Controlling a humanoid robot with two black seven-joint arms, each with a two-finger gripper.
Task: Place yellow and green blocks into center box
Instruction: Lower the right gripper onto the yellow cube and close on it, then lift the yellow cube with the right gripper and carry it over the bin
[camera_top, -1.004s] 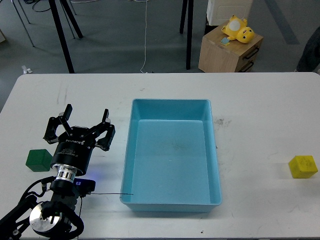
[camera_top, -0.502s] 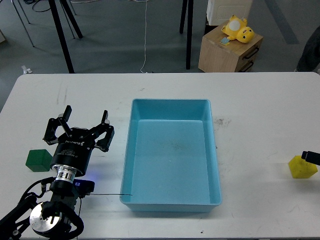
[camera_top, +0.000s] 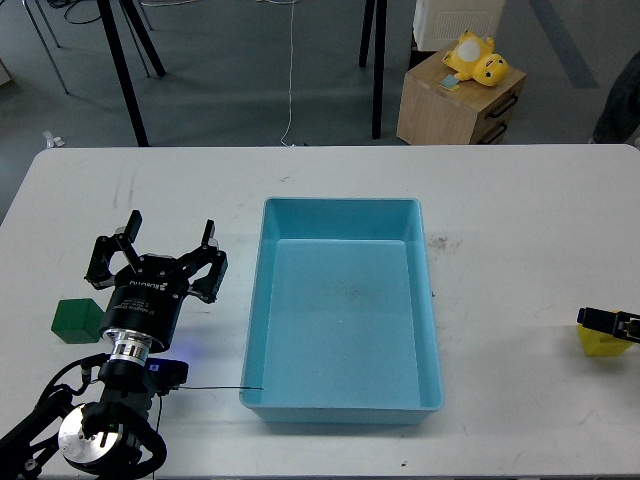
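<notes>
The green block (camera_top: 77, 320) sits on the white table at the left, just left of my left arm. My left gripper (camera_top: 168, 238) is open and empty, to the right of and slightly beyond the green block, not touching it. The yellow block (camera_top: 603, 343) sits near the table's right edge. A black tip of my right gripper (camera_top: 608, 321) comes in from the right edge and covers the block's top; its fingers cannot be told apart. The light blue box (camera_top: 340, 206) stands empty in the middle of the table.
Behind the table, on the floor, stand a wooden cabinet (camera_top: 455, 100) with a yellow toy (camera_top: 477, 58) on it and black stand legs (camera_top: 125, 70). The table's right edge is close to the yellow block.
My right gripper has come in from the right edge and now covers the top of the yellow block. My left arm has hardly moved.
</notes>
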